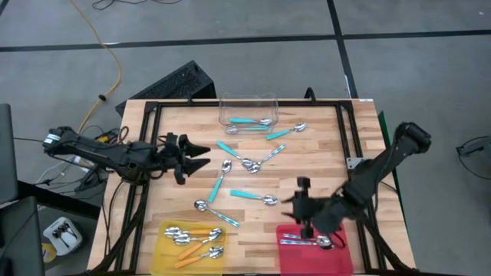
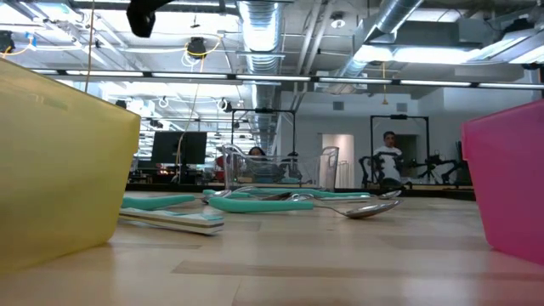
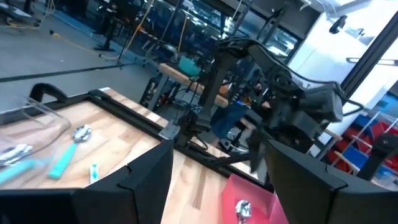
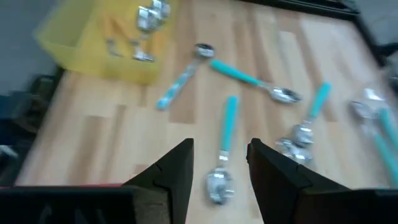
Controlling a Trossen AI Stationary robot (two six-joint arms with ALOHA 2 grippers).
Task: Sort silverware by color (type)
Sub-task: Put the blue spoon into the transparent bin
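Several teal-handled spoons lie flat on the wooden table: one [image 1: 253,196] just left of my right gripper, others [image 1: 222,180] [image 1: 216,213] near the middle. In the right wrist view a teal spoon [image 4: 225,143] lies ahead of the fingers. Orange-handled spoons [image 1: 196,239] rest in the yellow tray [image 1: 161,257]. Silver spoons [image 1: 311,242] rest in the red tray [image 1: 288,259]. My right gripper [image 1: 301,205] hovers open above the table, beside the red tray's far edge. My left gripper [image 1: 203,154] hangs open over the table's left part and holds nothing.
A clear plastic tub [image 1: 248,115] at the far edge holds a teal spoon [image 1: 249,121]. A black frame [image 1: 230,103] borders the table. Bare wood lies between the two trays [image 1: 249,245]. In the low view, people show in the room beyond the tub [image 2: 276,170].
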